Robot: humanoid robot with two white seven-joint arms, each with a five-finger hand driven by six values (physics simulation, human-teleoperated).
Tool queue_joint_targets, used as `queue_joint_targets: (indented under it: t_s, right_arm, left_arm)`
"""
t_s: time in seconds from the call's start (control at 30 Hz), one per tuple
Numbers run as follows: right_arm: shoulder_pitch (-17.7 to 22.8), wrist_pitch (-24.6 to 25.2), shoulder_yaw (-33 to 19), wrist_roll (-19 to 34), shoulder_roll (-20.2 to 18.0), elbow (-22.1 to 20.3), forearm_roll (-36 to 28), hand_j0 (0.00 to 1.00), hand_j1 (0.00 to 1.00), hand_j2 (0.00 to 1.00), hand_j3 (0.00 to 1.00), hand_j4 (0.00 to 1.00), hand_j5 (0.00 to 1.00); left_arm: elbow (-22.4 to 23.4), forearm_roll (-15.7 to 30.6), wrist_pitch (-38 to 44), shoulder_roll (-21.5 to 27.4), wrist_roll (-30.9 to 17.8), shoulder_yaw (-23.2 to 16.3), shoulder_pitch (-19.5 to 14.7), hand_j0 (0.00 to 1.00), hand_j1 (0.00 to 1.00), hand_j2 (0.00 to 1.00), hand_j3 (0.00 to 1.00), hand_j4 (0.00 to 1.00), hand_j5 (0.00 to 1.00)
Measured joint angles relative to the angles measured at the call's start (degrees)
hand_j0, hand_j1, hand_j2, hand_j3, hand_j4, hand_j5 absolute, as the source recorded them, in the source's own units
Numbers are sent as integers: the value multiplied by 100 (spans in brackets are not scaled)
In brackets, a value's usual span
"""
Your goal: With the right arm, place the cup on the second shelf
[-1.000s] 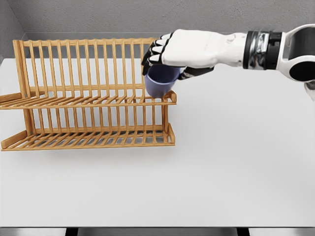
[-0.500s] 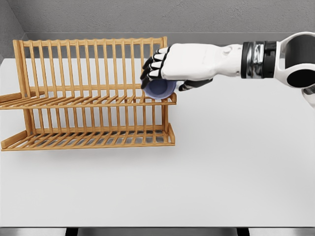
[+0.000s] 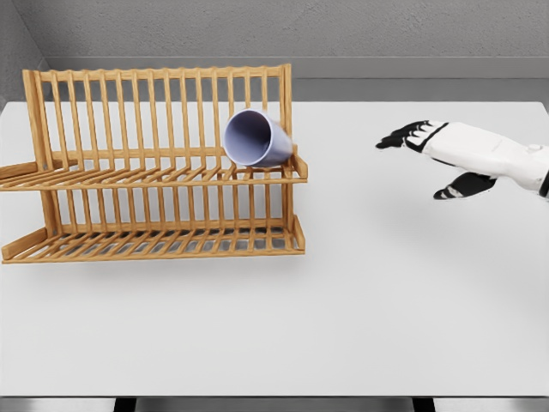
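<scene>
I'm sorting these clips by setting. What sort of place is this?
Probably a bare simulated test bench with a kitchen theme, not a real kitchen: a wooden two-tier dish rack with a purple cup lying on its upper shelf stands on a plain white table before grey walls.

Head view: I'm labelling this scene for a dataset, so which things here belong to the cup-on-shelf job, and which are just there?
Part of the job:
- purple cup, lying tilted on its side on the upper shelf
- wooden dish rack, whose upper shelf holds the cup
- right hand, open and apart from the rack

Just there:
- white table
- grey wall behind
</scene>
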Motion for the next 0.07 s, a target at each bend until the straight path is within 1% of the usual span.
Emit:
queue_joint_targets:
  t_s: [0.07]
  right_arm:
    - [150, -258, -586, -2, 207, 187, 118, 100, 100, 100, 100, 100, 100]
  left_arm:
    - [1, 1, 0, 0, 1, 0, 0, 100, 100, 100, 100, 100, 100]
